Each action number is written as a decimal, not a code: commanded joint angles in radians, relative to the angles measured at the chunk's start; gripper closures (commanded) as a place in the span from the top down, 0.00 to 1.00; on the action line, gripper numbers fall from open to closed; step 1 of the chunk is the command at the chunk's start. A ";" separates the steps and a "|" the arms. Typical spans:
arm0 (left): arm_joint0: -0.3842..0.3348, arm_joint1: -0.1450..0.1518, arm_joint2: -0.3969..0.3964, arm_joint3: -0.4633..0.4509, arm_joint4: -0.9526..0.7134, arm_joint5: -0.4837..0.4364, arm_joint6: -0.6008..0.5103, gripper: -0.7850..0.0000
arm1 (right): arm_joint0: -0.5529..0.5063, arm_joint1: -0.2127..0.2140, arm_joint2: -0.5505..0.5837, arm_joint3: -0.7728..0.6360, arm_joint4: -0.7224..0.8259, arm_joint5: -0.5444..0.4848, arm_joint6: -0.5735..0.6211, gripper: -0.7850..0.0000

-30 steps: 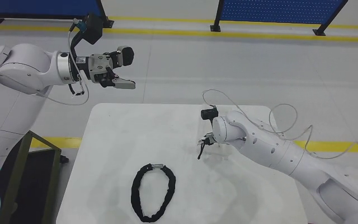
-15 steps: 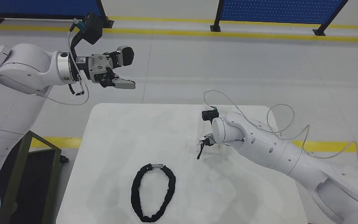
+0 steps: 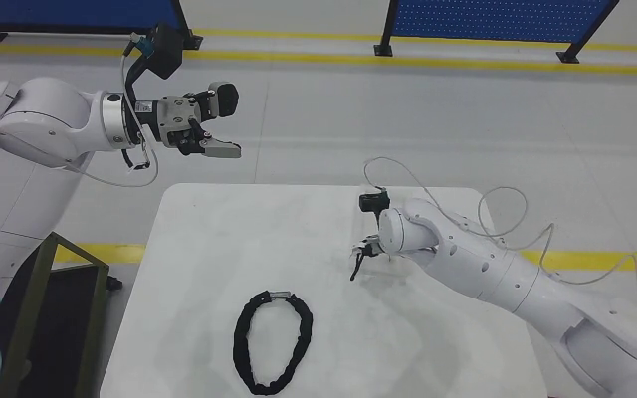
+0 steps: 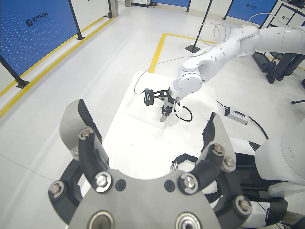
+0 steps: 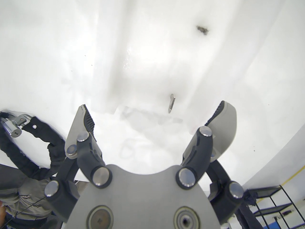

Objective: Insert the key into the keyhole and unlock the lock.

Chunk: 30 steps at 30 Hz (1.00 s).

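1. Lying on the table, the key sits just ahead of the right gripper. It is in line with the gap between the fingertips and touches neither finger.
2. The right gripper is released. Its fingers are spread wide and grasp nothing. It points down at the table's right half, and I cannot tell whether its tips touch the surface.
3. The lock is a black sleeved chain closed into a loop. It lies flat on the table, apart from the right gripper, off to that gripper's left and nearer the robot.
4. A silver barrel joins the loop at the end closest to the right gripper. The keyhole shows as a small dark slot on the barrel's end face.
5. The left gripper is released too, with its fingers wide apart and nothing between them. It hangs over the floor beyond the table's far left corner, well apart from the key, the lock and the right gripper.
6. A dark mark lies on the white tabletop, farther ahead of the right gripper than the key.
7. A dark, green-edged frame stands on the floor beside the table's left edge, on the left gripper's side but nearer the robot.
8. A grey power brick with a cable lies on the floor by the table, past the right gripper as seen from the left one.
9. Yellow lines and blue panels lie beyond both grippers, at the far side of the floor.
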 commanded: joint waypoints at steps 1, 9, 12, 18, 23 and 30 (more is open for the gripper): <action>0.000 0.000 0.000 0.000 0.000 0.000 0.000 1.00 | -0.006 0.009 0.014 -0.023 -0.006 -0.017 0.010 1.00; 0.000 0.000 0.000 0.000 0.000 0.000 0.000 1.00 | -0.036 0.043 0.048 -0.089 -0.066 -0.046 0.066 1.00; 0.000 0.000 0.000 0.000 0.000 0.000 0.000 1.00 | -0.055 0.053 0.060 -0.095 -0.078 -0.058 0.077 0.85; 0.000 0.000 0.000 0.000 0.000 0.000 0.000 1.00 | -0.079 0.058 0.077 -0.082 -0.111 -0.040 0.088 0.70; 0.000 0.000 0.000 0.000 0.000 0.000 0.000 1.00 | -0.089 0.059 0.093 -0.080 -0.148 -0.005 0.089 0.57; 0.000 0.000 0.000 0.000 0.000 0.000 0.000 1.00 | -0.099 0.053 0.109 -0.074 -0.191 0.018 0.078 0.40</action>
